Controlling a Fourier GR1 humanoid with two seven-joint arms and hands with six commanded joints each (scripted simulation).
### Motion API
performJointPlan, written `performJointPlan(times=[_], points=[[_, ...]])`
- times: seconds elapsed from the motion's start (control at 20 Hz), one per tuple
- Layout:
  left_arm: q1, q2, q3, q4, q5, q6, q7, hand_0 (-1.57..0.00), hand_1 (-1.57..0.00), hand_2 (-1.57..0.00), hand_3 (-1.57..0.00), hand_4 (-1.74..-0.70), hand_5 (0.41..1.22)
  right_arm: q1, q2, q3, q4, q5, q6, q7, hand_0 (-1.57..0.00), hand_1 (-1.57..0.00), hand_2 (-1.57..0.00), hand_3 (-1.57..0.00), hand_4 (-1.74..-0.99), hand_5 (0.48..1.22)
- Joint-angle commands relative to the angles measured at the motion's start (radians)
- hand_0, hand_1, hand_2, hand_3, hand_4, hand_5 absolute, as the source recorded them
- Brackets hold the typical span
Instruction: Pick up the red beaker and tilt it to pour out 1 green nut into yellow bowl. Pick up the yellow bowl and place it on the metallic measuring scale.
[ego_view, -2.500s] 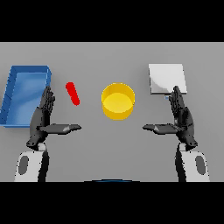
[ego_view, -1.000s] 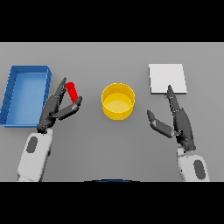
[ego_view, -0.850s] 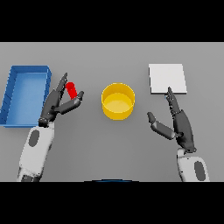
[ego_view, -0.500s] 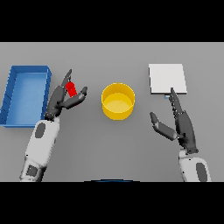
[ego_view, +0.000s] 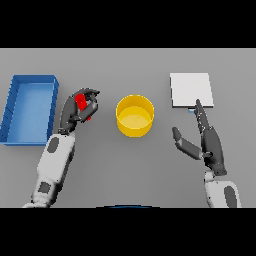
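Note:
The red beaker (ego_view: 81, 102) shows only in part, between the curled fingers and thumb of my left hand (ego_view: 76, 111), which is shut on it left of the yellow bowl (ego_view: 135, 116). That bowl stands at the table's middle, and I cannot make out anything inside it. The metallic measuring scale (ego_view: 191, 90), a pale square plate, lies at the back right. My right hand (ego_view: 209, 142) hovers open right of the bowl, fingers straight and pointing toward the scale's near edge.
A blue tray (ego_view: 30, 108) lies at the far left, close beside my left forearm. Grey tabletop stretches between the bowl and the scale.
My left hand has reached forward to the red beaker and curled its fingers round it. The right hand has stayed open, shifting only slightly.

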Motion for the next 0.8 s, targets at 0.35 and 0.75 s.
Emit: performJointPlan(times=[0.35,0.75], points=[[-0.015,-0.001,-0.043,0.006,-0.064,0.038,0.006,-1.40,-1.41,-1.42,-1.36,-1.54,1.174,-0.003,0.011,0.005,0.011,-0.008,0.008,0.014,0.00,0.00,0.00,0.00,-1.255,0.644],[-0.016,0.017,-0.012,-0.137,0.078,-0.068,0.035,-1.54,-1.54,-1.55,-1.54,-1.71,1.132,0.011,-0.002,0.008,0.011,0.006,0.010,-0.021,0.00,0.00,0.00,0.00,-1.228,0.645]])
